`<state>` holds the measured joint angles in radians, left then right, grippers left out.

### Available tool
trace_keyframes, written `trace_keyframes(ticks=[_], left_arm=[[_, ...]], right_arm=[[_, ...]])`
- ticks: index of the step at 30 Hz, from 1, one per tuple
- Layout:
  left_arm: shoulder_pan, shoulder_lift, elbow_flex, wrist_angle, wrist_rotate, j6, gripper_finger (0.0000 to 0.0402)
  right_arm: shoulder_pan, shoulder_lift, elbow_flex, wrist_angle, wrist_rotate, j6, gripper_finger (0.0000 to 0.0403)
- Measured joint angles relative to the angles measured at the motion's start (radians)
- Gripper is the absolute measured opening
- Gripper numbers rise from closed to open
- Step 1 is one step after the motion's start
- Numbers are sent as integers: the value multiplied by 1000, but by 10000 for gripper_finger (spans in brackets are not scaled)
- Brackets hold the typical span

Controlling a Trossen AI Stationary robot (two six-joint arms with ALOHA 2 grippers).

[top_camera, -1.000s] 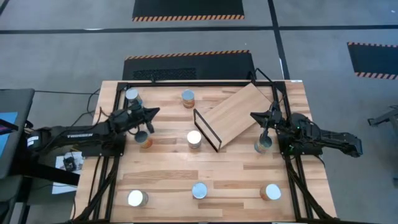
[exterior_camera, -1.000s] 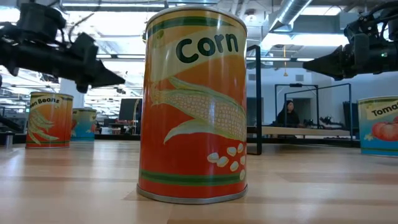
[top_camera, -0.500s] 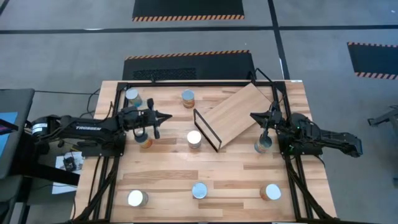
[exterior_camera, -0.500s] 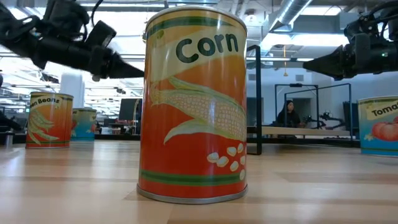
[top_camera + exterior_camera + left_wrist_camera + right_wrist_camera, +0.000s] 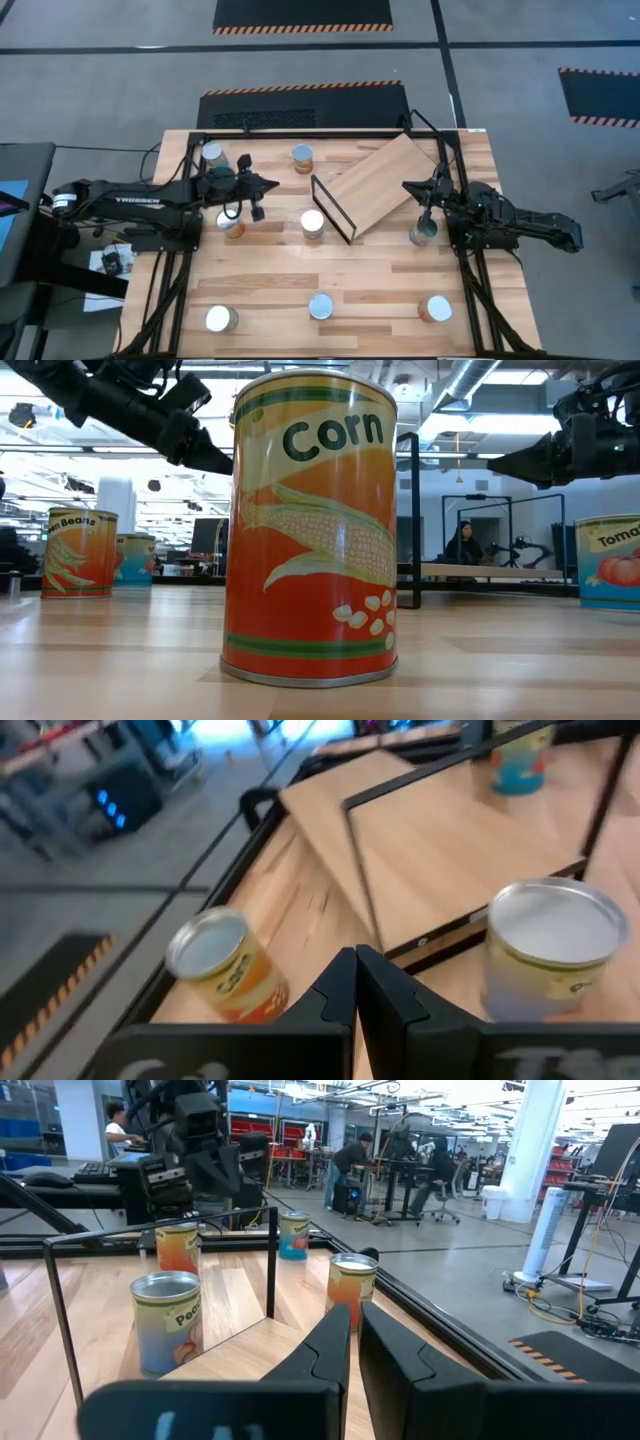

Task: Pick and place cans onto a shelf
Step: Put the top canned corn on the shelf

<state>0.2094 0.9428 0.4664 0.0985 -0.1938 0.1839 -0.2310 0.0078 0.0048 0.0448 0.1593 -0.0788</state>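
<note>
Eight cans sit on the tabletop [image 5: 260, 280], none on the shelf [image 5: 375, 195], as far as I see from the high view. Shelf lies tilted at abt 1 o'clock from table centre, black wire frame [image 5: 332, 208] at its lower-left end.

Left gripper [image 5: 270, 186] hangs above the table at abt 10 o'clock, fingers pressed together, holding nothing; tips aim toward the frame. An orange can [image 5: 231, 224] stands just under that arm, and a blue-sided can [image 5: 212, 154] is at 10–11 near the back-left corner. Orange can [image 5: 302, 157] at 12, white-topped can [image 5: 312, 223] mid-table just beside the frame.

Right gripper [image 5: 408, 186] is at abt 3 o'clock, over the shelf's right edge, fingers slightly open, empty. Grey-topped can [image 5: 423, 234] stands next to that arm, just off the shelf.

Front row: white-topped can [image 5: 219, 319] at 7, silver-topped can [image 5: 320, 306] at 6, orange can [image 5: 437, 309] at 5.

Low view is filled by the corn can [image 5: 310, 530]; a person [image 5: 464, 544] sits far behind in the room.
</note>
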Motion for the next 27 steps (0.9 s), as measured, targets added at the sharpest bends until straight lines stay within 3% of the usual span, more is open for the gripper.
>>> trace_keyframes(ticks=[6,17,24,27], left_arm=[[64,0,64,-99,-17,-186,0],[29,9,65,-77,-29,-192,0],[168,48,71,-27,28,-148,0],[245,102,139,-77,88,-87,0]], right_arm=[[0,0,0,0,0,0,49],[0,0,0,0,-1,0,49],[0,0,0,0,-2,0,49],[0,0,0,0,-3,0,49]])
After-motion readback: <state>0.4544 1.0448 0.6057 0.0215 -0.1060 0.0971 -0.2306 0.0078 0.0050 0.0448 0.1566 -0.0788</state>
